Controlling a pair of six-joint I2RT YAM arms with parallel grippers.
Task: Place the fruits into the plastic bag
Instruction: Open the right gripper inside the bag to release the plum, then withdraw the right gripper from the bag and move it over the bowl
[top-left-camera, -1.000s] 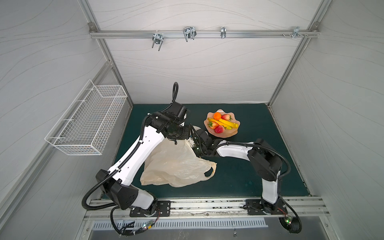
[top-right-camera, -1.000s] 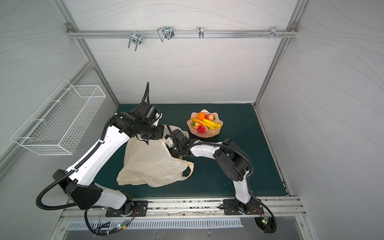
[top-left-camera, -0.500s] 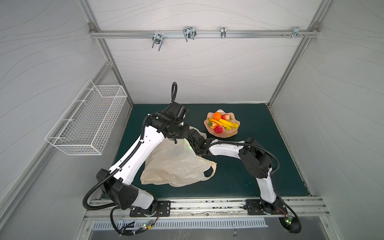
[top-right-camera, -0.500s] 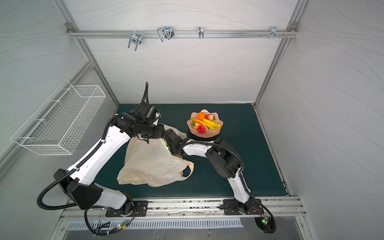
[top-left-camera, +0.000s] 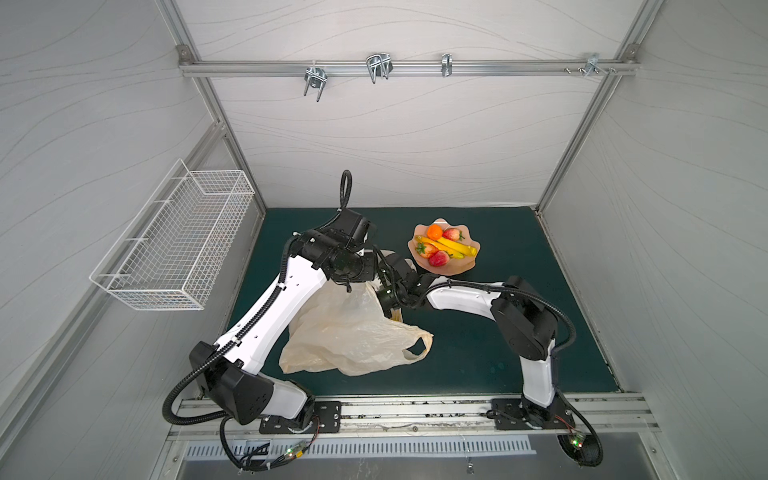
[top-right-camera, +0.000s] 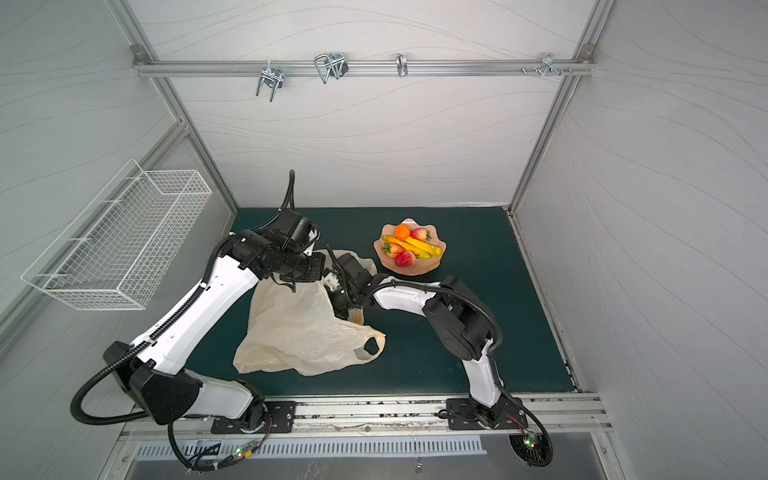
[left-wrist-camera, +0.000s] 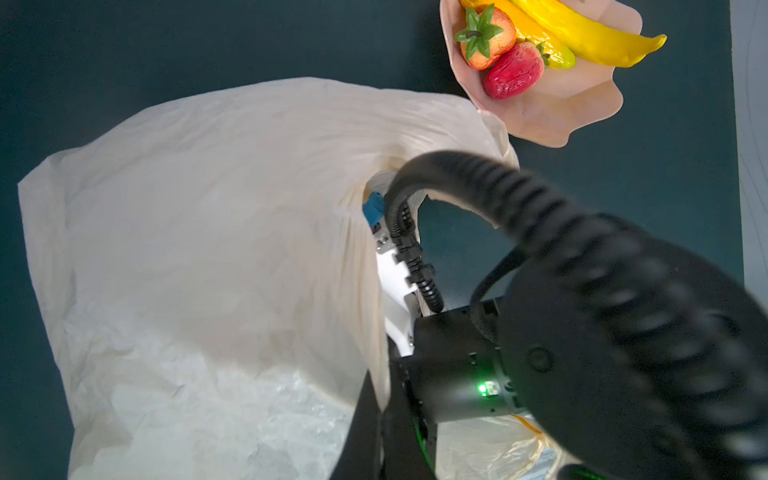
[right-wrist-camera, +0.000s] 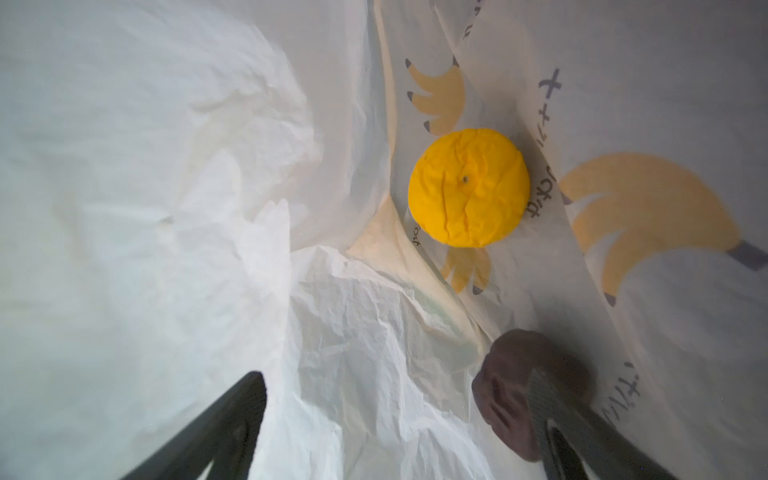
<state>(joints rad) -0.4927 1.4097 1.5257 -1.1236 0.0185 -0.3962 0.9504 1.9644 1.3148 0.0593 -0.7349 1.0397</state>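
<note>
Both top views hid the right gripper (right-wrist-camera: 397, 376) inside the plastic bag (top-left-camera: 353, 332), a crinkly cream sack on the green mat (top-left-camera: 498, 353). I saw that gripper's jaws wide apart, empty, the dark brown ball (right-wrist-camera: 507, 399) beside one finger; the left gripper (left-wrist-camera: 380, 407) was clamped on the bag's lifted rim.

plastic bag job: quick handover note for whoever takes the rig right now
Grip: the left end effector is shut, apparently pinching the plastic bag rim and holding it up.
The right end effector is open, inside the bag.
Done: an orange and the brown ball lie in the bag.
To do: second orange, bananas, three strawberries, all in the bowl.
</note>
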